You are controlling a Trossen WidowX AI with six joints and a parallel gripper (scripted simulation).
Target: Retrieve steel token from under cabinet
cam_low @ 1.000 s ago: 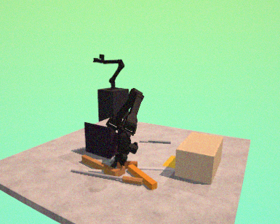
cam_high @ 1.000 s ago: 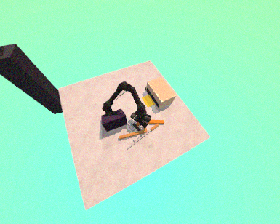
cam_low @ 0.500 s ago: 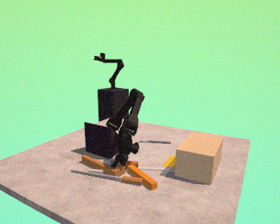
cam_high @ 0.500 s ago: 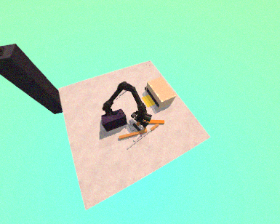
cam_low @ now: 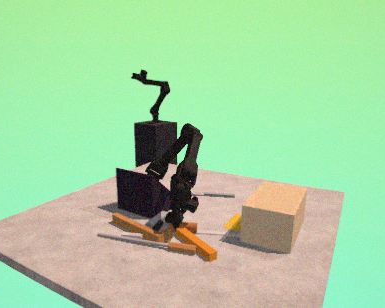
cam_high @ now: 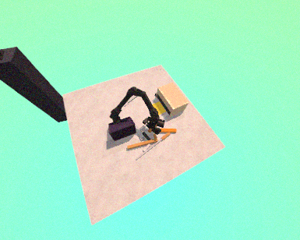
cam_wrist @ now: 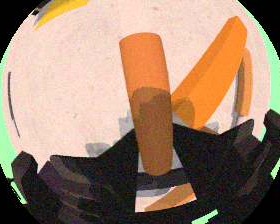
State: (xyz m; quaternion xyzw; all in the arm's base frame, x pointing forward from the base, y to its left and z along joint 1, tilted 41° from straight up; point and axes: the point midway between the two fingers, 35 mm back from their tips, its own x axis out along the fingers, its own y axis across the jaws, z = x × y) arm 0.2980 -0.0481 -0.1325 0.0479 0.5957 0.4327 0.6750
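Handle (cam_high: 150, 129) (cam_low: 190, 227) (cam_wrist: 143, 65), orange, probably light and stiff, sits clamped in the end effector (cam_high: 153, 128) (cam_low: 175, 225) (cam_wrist: 152, 129), best gripped mid-length against twisting.

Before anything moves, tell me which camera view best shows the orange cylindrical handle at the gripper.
The wrist view: the orange cylindrical handle runs large and mostly unobstructed between the black gripper's fingers. The top and exterior views show the handle only poorly, small and crowded by the gripper and other orange pieces.
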